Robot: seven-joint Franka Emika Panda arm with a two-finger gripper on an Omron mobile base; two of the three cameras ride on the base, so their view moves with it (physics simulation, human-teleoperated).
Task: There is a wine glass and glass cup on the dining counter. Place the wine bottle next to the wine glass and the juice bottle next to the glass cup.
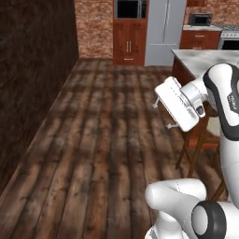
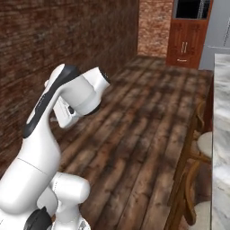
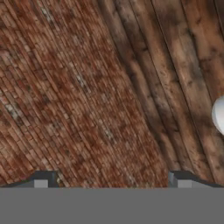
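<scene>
- The gripper [image 3: 112,179] is seen in the hand view as two small dark finger tips [image 3: 41,178] set far apart at the bottom; the jaws are spread wide and nothing is held between them.
- Beyond the tips, a red brick wall [image 3: 61,87] and dark wooden floor planks [image 3: 175,65] are shown, running slantwise because the hand is rolled.
- In the left base view, the white hand of the arm [image 1: 179,105] is held up in mid-air above the wooden floor [image 1: 102,149], just beside the corner of the marble counter.
- The marble counter [image 1: 203,59] is seen at the right of the left base view, and its veined top [image 2: 221,117] runs down the right edge of the right base view.
- Wooden stools [image 2: 197,148] with pale round seats are lined up along the near side of the counter.
- No bottle or glass can be made out on the part of the counter that is shown.
- At the far end of the room, a tall grey fridge [image 1: 163,30] is set between a reddish wooden cabinet [image 1: 128,42] with a dark oven above it and a worktop carrying a microwave [image 1: 200,18].
- A dark brick wall [image 2: 54,40] is seen along the left side of the floor.
</scene>
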